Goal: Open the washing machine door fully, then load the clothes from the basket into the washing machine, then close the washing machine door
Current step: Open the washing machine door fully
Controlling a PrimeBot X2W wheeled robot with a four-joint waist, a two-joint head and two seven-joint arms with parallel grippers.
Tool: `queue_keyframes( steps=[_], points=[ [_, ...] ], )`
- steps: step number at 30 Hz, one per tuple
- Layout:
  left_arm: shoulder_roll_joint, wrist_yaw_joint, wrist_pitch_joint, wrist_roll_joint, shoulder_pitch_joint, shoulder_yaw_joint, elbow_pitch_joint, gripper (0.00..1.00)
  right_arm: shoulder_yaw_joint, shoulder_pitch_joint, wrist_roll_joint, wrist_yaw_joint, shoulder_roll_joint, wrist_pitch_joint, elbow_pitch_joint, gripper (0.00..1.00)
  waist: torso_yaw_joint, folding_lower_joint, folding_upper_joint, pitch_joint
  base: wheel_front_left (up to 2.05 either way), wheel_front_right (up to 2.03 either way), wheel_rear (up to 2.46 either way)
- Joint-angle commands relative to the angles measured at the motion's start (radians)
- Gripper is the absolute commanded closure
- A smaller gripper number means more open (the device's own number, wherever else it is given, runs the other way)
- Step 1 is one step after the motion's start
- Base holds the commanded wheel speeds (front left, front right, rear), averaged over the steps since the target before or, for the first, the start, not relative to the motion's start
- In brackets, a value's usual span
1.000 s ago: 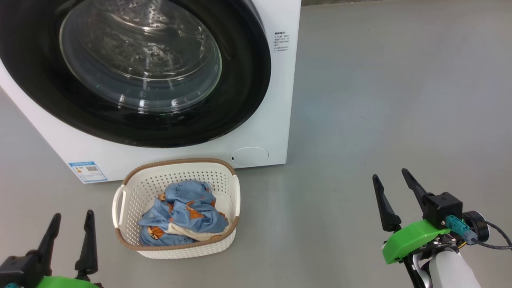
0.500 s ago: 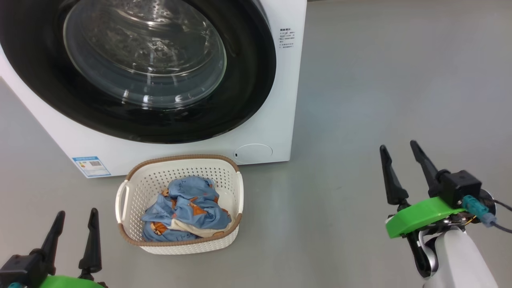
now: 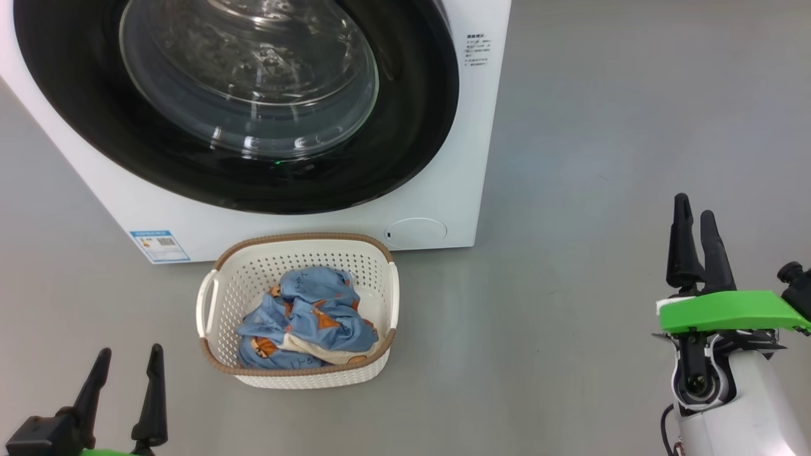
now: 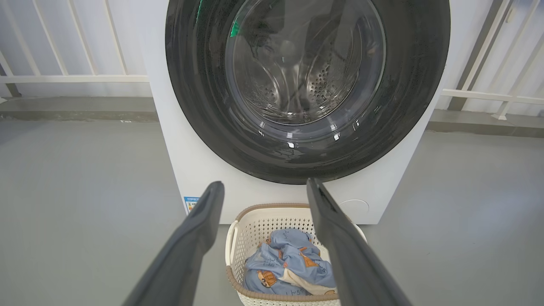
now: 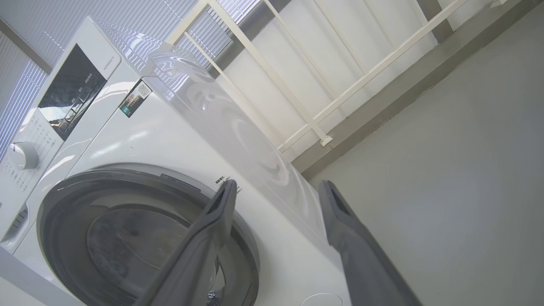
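Since everything sits on the plain grey floor (image 3: pixel 602 126), that's the biggest thing going, and right after it comes the washing machine (image 3: pixel 478 145), a big white box taking up the upper left of the head view. Its round glossy black washing machine door (image 3: pixel 418 114) sits ajar, not flush against the front, and you can see the perforated drum through the bulging glass window (image 3: pixel 253 76). Just in front of the machine, below the door, the basket (image 3: pixel 304 379) stands upright on the floor, close to the machine's front panel, though I can't tell if they actually touch. The clothes (image 3: pixel 310 316) are all in there, a crumpled light-blue heap with orange-brown prints and a cream bit. The right hand (image 3: pixel 694 208) hovers over bare floor well off to the right of the machine, fingers spread with nothing between them; the right wrist view shows that gap clearly. The left hand (image 3: pixel 130 351) is low, near the basket's front left corner but clear of it, fingers also spread and empty. Small stuff: a blue energy label (image 3: pixel 159 246) at the machine's lower left and a round service cap (image 3: pixel 415 232) at its lower right.
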Motion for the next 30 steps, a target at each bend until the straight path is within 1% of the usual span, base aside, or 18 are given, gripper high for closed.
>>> queue_keyframes(
  steps=[1, 2, 3, 4, 5, 9, 12, 14, 19, 22, 30],
  points=[
    [0.027, -0.003, -0.012, -0.004, -0.023, 0.036, -0.02, 0.0, 0.027, -0.044, 0.065, 0.009, 0.003, -0.009, -0.005, 0.04, 0.006, 0.0, 0.0, 0.005, 0.0, 0.0, 0.0],
    [0.027, -0.003, -0.012, -0.006, -0.023, 0.036, -0.02, 0.0, 0.03, -0.054, 0.104, 0.009, 0.003, -0.009, 0.008, 0.52, 0.007, 0.0, 0.0, 0.007, 0.0, 0.0, 0.0],
    [0.027, -0.003, -0.012, -0.007, -0.023, 0.035, -0.021, 0.0, 0.037, -0.064, 0.151, 0.009, 0.003, -0.009, 0.021, 0.62, 0.009, 0.0, 0.0, 0.009, 0.0, 0.0, 0.0],
    [0.027, -0.003, -0.012, -0.008, -0.023, 0.034, -0.022, 0.0, 0.042, -0.075, 0.188, 0.009, 0.003, -0.009, 0.036, 0.95, 0.01, 0.0, 0.0, 0.011, 0.0, 0.0, 0.0],
    [0.027, -0.003, -0.012, -0.009, -0.022, 0.033, -0.023, 0.0, 0.048, -0.087, 0.222, 0.009, 0.003, -0.009, 0.048, 1.0, 0.011, 0.0, 0.0, 0.013, 0.0, 0.0, 0.0],
    [0.027, -0.003, -0.012, -0.013, -0.023, 0.029, -0.024, 0.0, 0.065, -0.137, 0.35, 0.009, 0.003, 0.006, 0.089, 1.0, 0.016, 0.0, 0.0, 0.024, 0.0, 0.0, 0.0],
    [0.029, -0.003, -0.012, -0.017, -0.029, 0.024, -0.024, 0.0, 0.061, -0.174, 0.411, 0.009, 0.003, 0.028, 0.104, 1.0, 0.021, 0.0, 0.0, 0.036, 0.0, 0.0, 0.0],
    [0.03, -0.003, -0.012, -0.02, -0.034, 0.022, -0.028, 0.0, 0.052, -0.196, 0.432, 0.009, 0.003, 0.04, 0.114, 1.0, 0.023, 0.0, 0.0, 0.046, 0.0, 0.0, 0.0],
    [0.034, -0.003, -0.012, -0.031, -0.047, 0.016, -0.034, 0.0, 0.016, -0.262, 0.438, 0.009, 0.003, 0.084, 0.166, 1.0, 0.029, 0.0, 0.0, 0.077, 0.0, 0.0, 0.0],
    [0.038, -0.003, -0.012, -0.039, -0.057, 0.011, -0.038, 0.0, 0.0, -0.318, 0.45, 0.009, 0.003, 0.119, 0.197, 1.0, 0.033, 0.0, 0.0, 0.1, 0.0, 0.0, 0.0],
    [0.053, -0.003, -0.012, -0.064, -0.101, -0.009, -0.05, 0.0, -0.029, -0.488, 0.435, 0.009, 0.003, 0.215, 0.308, 1.0, 0.048, 0.0, 0.0, 0.167, 0.0, 0.0, 0.0]
  ],
)
